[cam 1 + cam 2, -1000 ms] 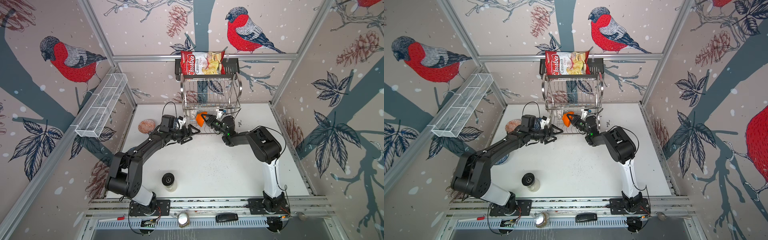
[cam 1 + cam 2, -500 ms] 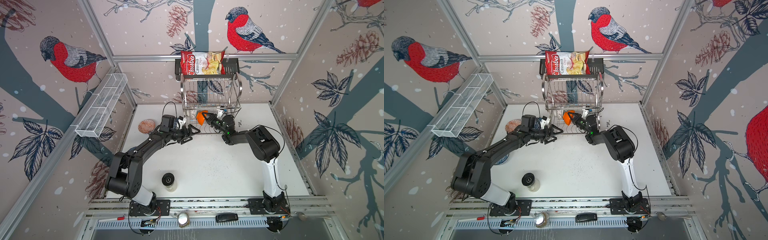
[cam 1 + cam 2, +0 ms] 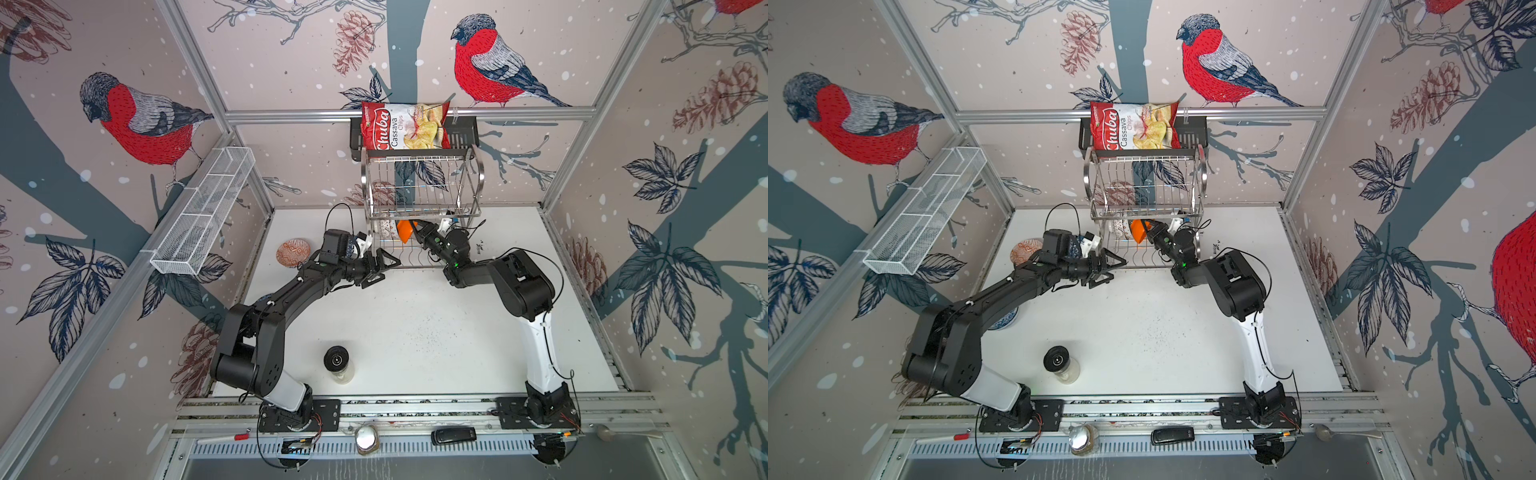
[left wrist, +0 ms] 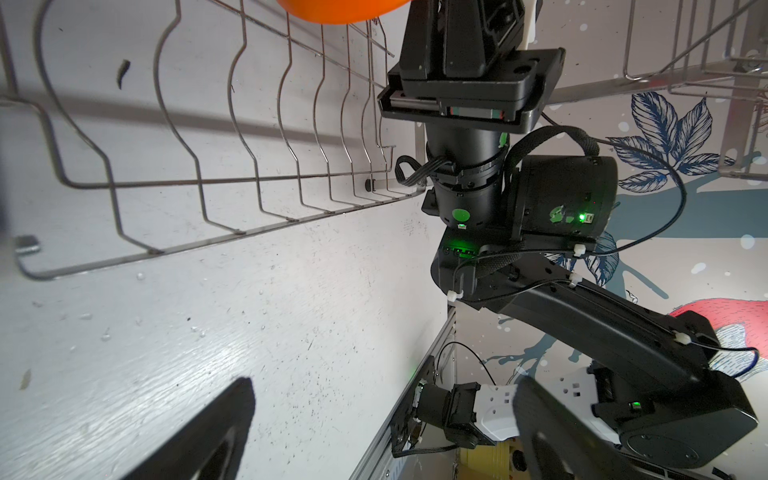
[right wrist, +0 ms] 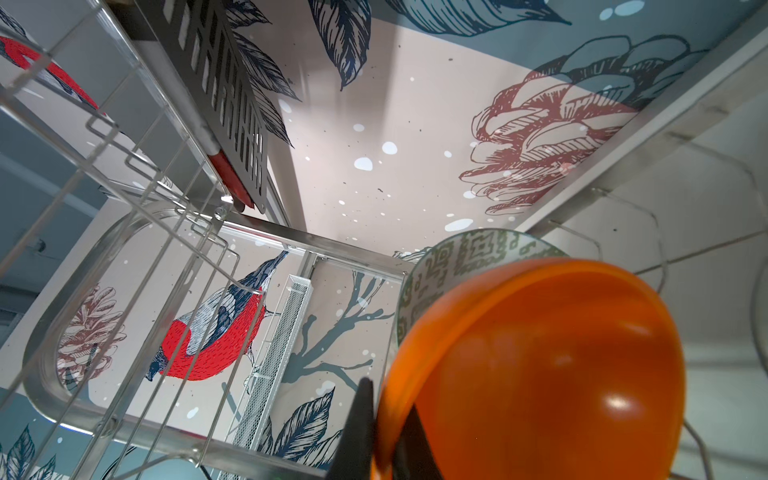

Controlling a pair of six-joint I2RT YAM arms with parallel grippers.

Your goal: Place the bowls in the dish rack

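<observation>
the white counter (image 3: 415, 332) is seen from above, and the shiny dish rack (image 3: 478, 183) is stood at its far edge. a long white mesh tray (image 3: 203, 212) is fixed to the left wall. a bag of chips (image 3: 403, 126) is laid in a black basket (image 3: 461, 133) above the rack.

the orange bowl (image 3: 404, 232) is gripped by its rim in the right pincer (image 3: 413, 228), which is shut tight on it. since a second ago the bowl has been pushed a little deeper into the low shelf of the rack. it is now tipped on its edge just beside a grey-green patterned bowl (image 5: 440, 266) already parked there. it is judged that this bowl is still to be set down in the rack before letting go.

the left pincer (image 3: 384, 270) is held wide open with nothing in it, by the front of the rack, and it has not been moved.

a red-orange patterned bowl (image 3: 293, 252) is left on the counter, and a blue and white bowl (image 3: 1005, 323) is half hidden under the left arm (image 3: 1000, 291), so more loading is needed. a black-lidded jar (image 3: 337, 360) is stood well apart. the rack wires are packed close around the right pincer and could be bumped.
</observation>
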